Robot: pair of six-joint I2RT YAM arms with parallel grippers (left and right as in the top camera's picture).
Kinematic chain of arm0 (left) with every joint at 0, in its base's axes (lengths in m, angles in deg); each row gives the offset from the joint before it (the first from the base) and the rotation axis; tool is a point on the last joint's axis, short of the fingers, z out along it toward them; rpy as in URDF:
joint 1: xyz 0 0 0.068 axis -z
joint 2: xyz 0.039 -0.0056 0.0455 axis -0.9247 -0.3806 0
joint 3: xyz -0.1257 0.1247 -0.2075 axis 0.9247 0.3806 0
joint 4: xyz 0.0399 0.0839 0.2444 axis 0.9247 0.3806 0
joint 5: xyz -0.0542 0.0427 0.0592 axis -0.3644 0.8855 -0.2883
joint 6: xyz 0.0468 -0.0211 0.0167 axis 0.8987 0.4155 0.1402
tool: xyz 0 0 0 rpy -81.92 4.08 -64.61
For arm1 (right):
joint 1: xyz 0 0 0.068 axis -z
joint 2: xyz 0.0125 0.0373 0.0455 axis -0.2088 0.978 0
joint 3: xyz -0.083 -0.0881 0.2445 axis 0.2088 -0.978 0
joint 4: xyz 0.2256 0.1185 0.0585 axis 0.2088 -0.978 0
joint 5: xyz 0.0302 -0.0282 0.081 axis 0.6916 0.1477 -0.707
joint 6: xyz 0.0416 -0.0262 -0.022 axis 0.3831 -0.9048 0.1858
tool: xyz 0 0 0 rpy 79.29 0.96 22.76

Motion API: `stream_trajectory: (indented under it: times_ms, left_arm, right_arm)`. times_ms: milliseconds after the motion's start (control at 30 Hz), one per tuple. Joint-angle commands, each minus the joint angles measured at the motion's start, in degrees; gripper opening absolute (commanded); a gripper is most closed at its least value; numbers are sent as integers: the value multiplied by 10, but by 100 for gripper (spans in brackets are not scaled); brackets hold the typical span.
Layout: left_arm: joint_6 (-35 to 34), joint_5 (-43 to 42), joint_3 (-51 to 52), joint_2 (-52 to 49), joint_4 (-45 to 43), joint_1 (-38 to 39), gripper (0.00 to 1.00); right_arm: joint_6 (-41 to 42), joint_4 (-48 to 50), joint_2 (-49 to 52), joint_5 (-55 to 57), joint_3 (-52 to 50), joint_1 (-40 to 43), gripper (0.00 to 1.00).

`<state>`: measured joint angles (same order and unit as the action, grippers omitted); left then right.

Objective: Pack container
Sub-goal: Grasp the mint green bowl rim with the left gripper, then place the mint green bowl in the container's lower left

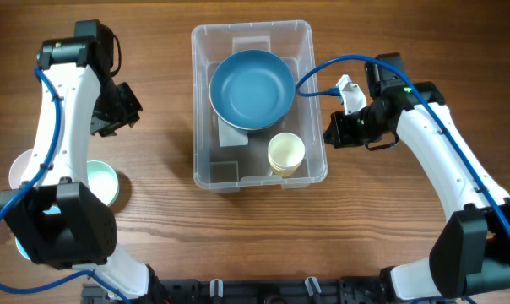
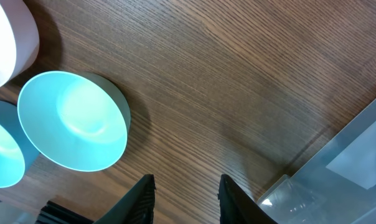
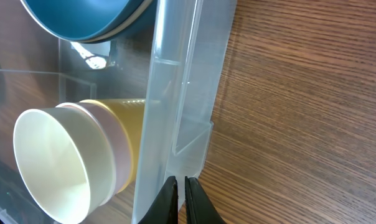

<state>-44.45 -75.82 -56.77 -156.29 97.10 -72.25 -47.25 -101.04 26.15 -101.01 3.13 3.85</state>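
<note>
Far left of the overhead frame: a turquoise bowl (image 1: pixel 103 181) and a pale bowl (image 1: pixel 17 169) wait on the desk (image 1: pixel 166 228). Just right of them the left gripper (image 2: pixel 187 200) hangs over bare wood, fingers partly open, nothing between them.

Centre frame, there's the container (image 1: pixel 225 162), sitting flat on the desk, well apart from those bowls. Inside, a blue bowl (image 1: pixel 252 89) fills the upper half, and a stack of cups (image 1: pixel 286 154) stands upright in the lower right corner. The lower left of the floor looks free.

Moving right, the right gripper (image 3: pixel 180 198) sits just beside the container's right wall, near its lower corner, fingers pressed together to a thin slit and pinching nothing.

On handling: clear thin plastic, so probably light, smooth and slippery, with side walls that would flex under a squeeze. The rounded rim looks like the stiffest place to take hold, over the wall's top edge. The contents are loose, so any tilt would likely send the cups sliding; keep it level.
</note>
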Motion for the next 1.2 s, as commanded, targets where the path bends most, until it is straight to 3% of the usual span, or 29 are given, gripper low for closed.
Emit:
stream_trajectory:
  times_ms: [0, 67, 133, 167, 233, 400, 500, 567, 667, 700, 800, 967, 1167]
  left_arm:
    - [7, 1, 5, -3, -1, -4, 35]
    - [7, 1, 5, -2, -2, -4, 34]
    - [12, 1, 5, 5, -2, -4, 34]
    - [12, 1, 5, 19, -2, -4, 34]
    - [16, 1, 3, 50, -1, -4, 35]
    - [4, 1, 10, 186, 91, -4, 35]
    - [-34, 1, 90, 308, 97, -4, 36]
    - [-55, 1, 144, 362, 50, -4, 45]
    - [-56, 1, 236, 416, -43, -4, 65]
    - [-56, 1, 278, 418, -81, -4, 67]
    - [-56, 1, 355, 368, -164, -29, 75]
    - [-53, -51, 361, 222, -210, -122, 77]
    - [-38, -61, 361, 84, -278, -133, 77]
  right_arm:
    - [-20, 7, 12, -47, -2, -4, 8]
    - [17, 30, 12, 0, -2, -4, 21]
    - [50, 54, 12, 84, -2, -4, 48]
    - [56, 67, 12, 136, -2, -4, 69]
    - [57, 88, 12, 188, -2, -4, 83]
    - [71, 98, 12, 199, -2, 12, 90]
    - [84, 98, 12, 200, -2, 29, 90]
    - [85, 98, 12, 200, -2, 34, 91]
    - [87, 98, 12, 198, -2, 34, 90]
    - [86, 96, 12, 198, -2, 34, 90]
    - [87, 95, 12, 198, -2, 34, 91]
    - [87, 93, 12, 198, -2, 34, 91]
    - [86, 85, 12, 198, -2, 34, 91]
